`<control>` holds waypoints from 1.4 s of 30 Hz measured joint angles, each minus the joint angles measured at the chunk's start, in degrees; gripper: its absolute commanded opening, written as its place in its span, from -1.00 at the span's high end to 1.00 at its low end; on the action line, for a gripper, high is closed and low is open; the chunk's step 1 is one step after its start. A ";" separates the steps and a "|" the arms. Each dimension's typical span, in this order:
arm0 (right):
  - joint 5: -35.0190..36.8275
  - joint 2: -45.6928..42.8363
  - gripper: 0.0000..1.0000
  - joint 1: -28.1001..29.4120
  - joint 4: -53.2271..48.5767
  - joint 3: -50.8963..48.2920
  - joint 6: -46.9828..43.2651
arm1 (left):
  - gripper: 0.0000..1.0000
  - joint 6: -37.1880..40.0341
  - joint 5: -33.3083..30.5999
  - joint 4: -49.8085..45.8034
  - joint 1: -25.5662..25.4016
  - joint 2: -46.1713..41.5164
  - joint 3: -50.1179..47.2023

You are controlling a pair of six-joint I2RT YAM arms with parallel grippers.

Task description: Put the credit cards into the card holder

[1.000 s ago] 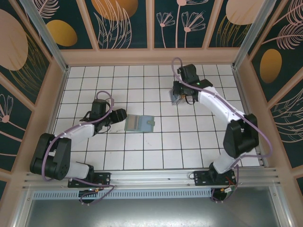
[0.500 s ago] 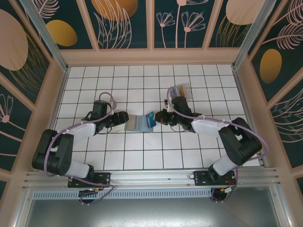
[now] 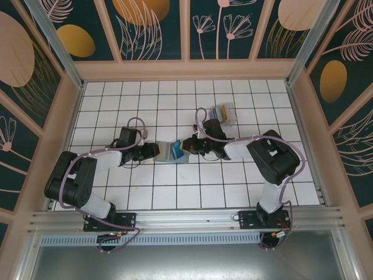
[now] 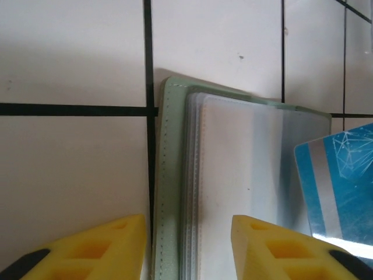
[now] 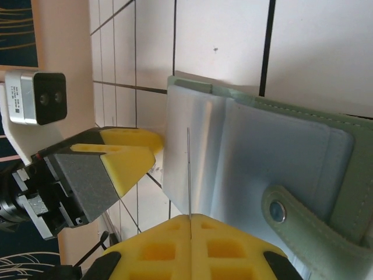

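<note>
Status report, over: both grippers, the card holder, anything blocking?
Left gripper open at open card holder edge. Right gripper shut on blue card, over it. Other cards lie farther back. Nothing blocking.

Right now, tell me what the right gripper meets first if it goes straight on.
The right gripper, leading with its blue credit card, would meet the card holder first; the left gripper lies just beyond, depth unclear.

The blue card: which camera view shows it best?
Left wrist: the blue card shows its printed face over the holder. Right wrist sees it edge-on in the right hand. Top view gives a small blue patch.
</note>
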 measured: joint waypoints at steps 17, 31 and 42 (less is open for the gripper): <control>-0.48 3.17 1.00 0.74 0.50 1.29 0.90 | 0.59 -0.07 -0.37 -0.04 -0.11 1.99 1.07; 5.25 4.46 1.00 1.55 14.58 -5.16 9.99 | 0.62 -0.07 -0.35 -0.02 -0.11 2.03 1.05; 12.22 5.75 1.00 4.92 21.29 -7.02 15.23 | 0.63 -0.28 -0.11 0.66 -0.11 2.25 0.59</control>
